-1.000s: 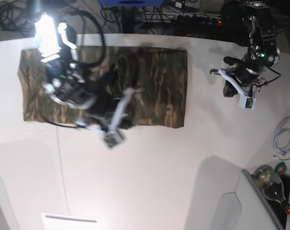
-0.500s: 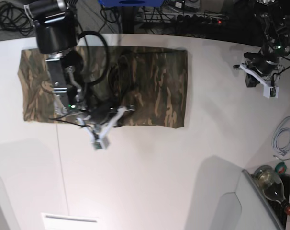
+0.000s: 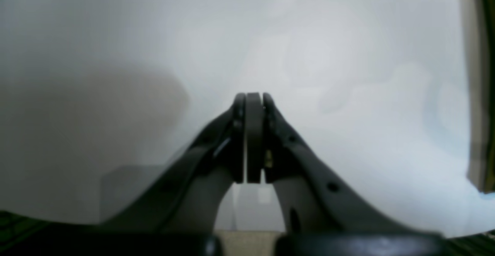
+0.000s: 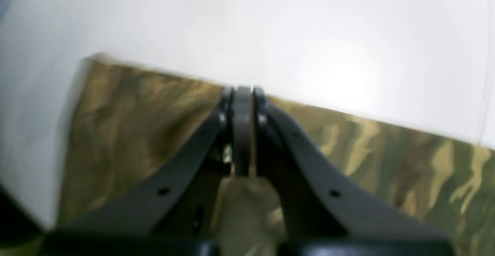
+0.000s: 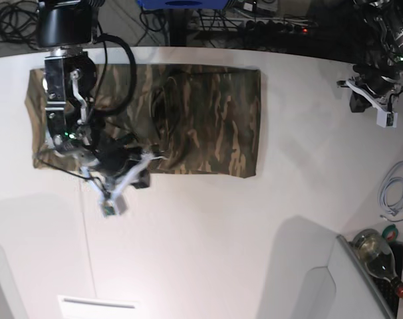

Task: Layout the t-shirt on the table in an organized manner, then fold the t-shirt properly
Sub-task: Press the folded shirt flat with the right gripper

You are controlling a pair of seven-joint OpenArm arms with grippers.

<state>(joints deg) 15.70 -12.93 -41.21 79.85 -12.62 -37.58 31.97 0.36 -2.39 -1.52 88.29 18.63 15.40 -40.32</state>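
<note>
The right gripper (image 4: pixel 243 93) hangs over the near hem of the t-shirt (image 5: pixel 208 113), at about 7 o'clock on the cloth. Its jaws are pressed together and hold nothing. The t-shirt lies flat as a wide rectangle on the far half of the table (image 5: pixel 201 252). At 2 o'clock, the left gripper (image 3: pixel 253 98) is fully closed and empty, over bare tabletop.

left claw (image 3: pixel 254 105) closed and empty, right claw (image 4: pixel 243 97) closed and empty

Black arms (image 5: pixel 65 80) w/ looped black cables, white wrist brackets (green LEDs), dark grey fingers (image 3: pixel 297 159).
</note>
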